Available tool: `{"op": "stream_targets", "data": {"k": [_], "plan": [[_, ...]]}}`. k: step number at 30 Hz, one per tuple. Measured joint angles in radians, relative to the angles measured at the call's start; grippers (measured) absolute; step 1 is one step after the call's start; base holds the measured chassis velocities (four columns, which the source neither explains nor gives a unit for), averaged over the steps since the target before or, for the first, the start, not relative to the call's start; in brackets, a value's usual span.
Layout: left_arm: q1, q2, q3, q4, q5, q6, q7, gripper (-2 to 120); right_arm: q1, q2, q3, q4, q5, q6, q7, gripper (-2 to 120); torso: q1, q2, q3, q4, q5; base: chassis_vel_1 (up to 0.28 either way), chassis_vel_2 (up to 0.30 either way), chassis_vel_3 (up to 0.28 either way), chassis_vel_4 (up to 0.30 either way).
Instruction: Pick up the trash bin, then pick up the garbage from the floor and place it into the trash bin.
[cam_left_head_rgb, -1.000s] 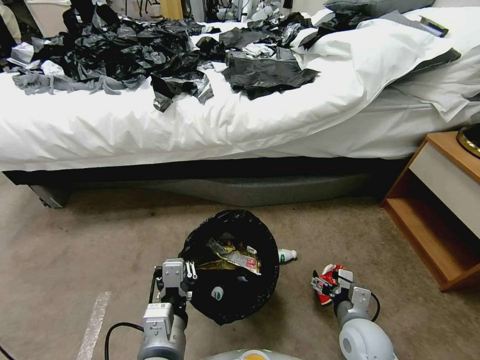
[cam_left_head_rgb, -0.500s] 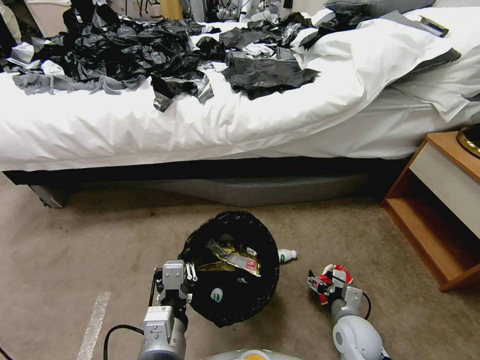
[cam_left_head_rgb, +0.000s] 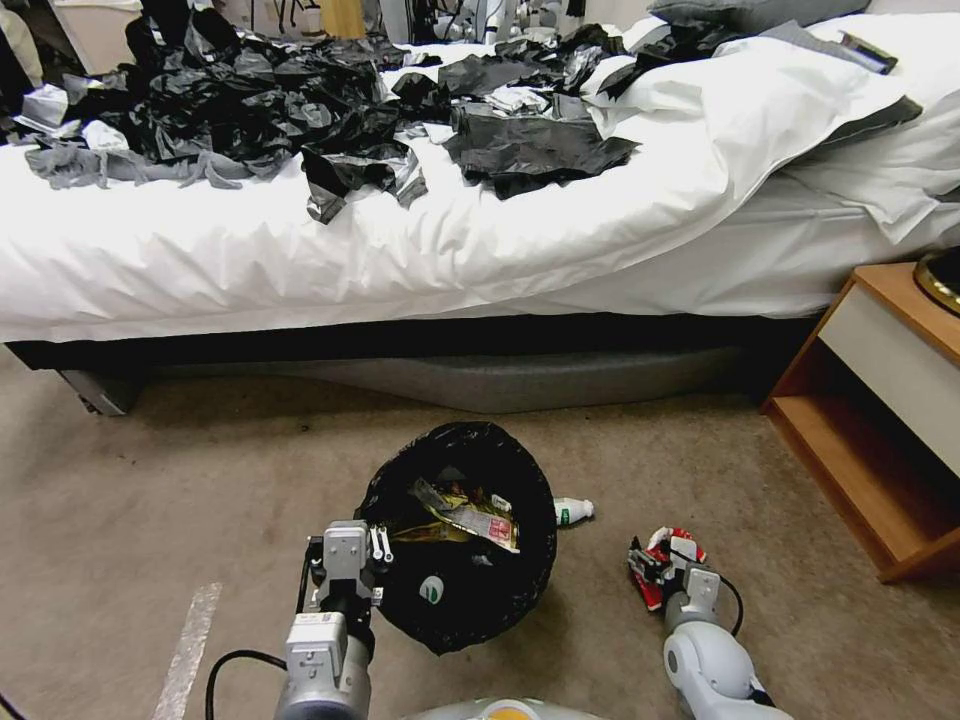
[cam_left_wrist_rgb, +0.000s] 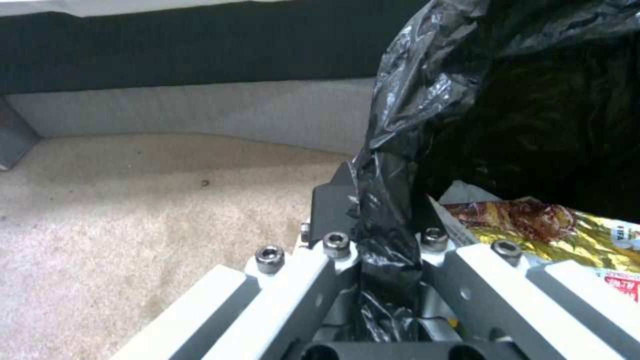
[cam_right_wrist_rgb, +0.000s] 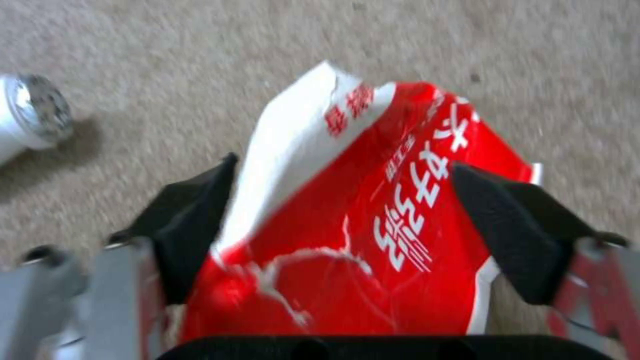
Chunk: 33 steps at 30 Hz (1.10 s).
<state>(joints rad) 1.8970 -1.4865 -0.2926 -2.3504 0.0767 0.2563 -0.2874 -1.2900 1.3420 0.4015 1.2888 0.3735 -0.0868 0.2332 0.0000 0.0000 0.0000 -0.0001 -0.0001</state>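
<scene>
The trash bin (cam_left_head_rgb: 470, 600), lined with a black bag, stands low in the middle of the head view. My left gripper (cam_left_head_rgb: 372, 548) is shut on its bagged rim (cam_left_wrist_rgb: 387, 235). Inside lie a yellow wrapper (cam_left_head_rgb: 468, 516) (cam_left_wrist_rgb: 553, 230) and a green-labelled bottle (cam_left_head_rgb: 432, 588). To the bin's right a red and white wrapper (cam_left_head_rgb: 668, 560) (cam_right_wrist_rgb: 373, 225) lies on the carpet. My right gripper (cam_left_head_rgb: 655, 572) (cam_right_wrist_rgb: 347, 220) is open, one finger on each side of it. A small white bottle (cam_left_head_rgb: 573, 511) (cam_right_wrist_rgb: 30, 112) lies on the carpet between the bin and the red wrapper.
A bed (cam_left_head_rgb: 420, 250) with white sheets runs across the back, heaped with black and grey plastic sheets (cam_left_head_rgb: 250, 110). A wooden nightstand (cam_left_head_rgb: 880, 410) stands at the right. A strip of tape (cam_left_head_rgb: 190, 650) marks the carpet at the lower left.
The right gripper came down toward the red wrapper on the carpet. The red wrapper stayed on the carpet. The left gripper and bin barely moved.
</scene>
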Motion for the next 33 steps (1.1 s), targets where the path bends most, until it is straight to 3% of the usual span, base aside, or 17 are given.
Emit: {"op": "stream_targets", "data": {"k": [19, 30, 33], "plan": [[-0.007, 0.003, -0.001, 0.005, -0.006, 0.002, 0.0, 1, -0.019, 0.001, 0.005, 0.027, -0.061, 0.03, -0.01, 4, 0.0, 0.0, 0.0, 0.0002, 0.0002, 0.0, 0.0, 0.0, 0.0], [-0.005, 0.004, 0.004, 0.004, -0.013, 0.003, -0.001, 1, -0.036, -0.006, 0.015, 0.062, -0.084, 0.039, -0.007, 0, 0.0, 0.0, 0.0, 0.0001, 0.0003, 0.0, 0.0, 0.0, 0.0], [0.0, 0.006, 0.007, 0.004, -0.01, 0.003, -0.002, 1, -0.056, -0.018, 0.02, 0.141, -0.109, 0.045, 0.027, 0, 0.0, 0.0, 0.0, 0.0, 0.0001, 0.0, 0.0, 0.0, 0.0]]}}
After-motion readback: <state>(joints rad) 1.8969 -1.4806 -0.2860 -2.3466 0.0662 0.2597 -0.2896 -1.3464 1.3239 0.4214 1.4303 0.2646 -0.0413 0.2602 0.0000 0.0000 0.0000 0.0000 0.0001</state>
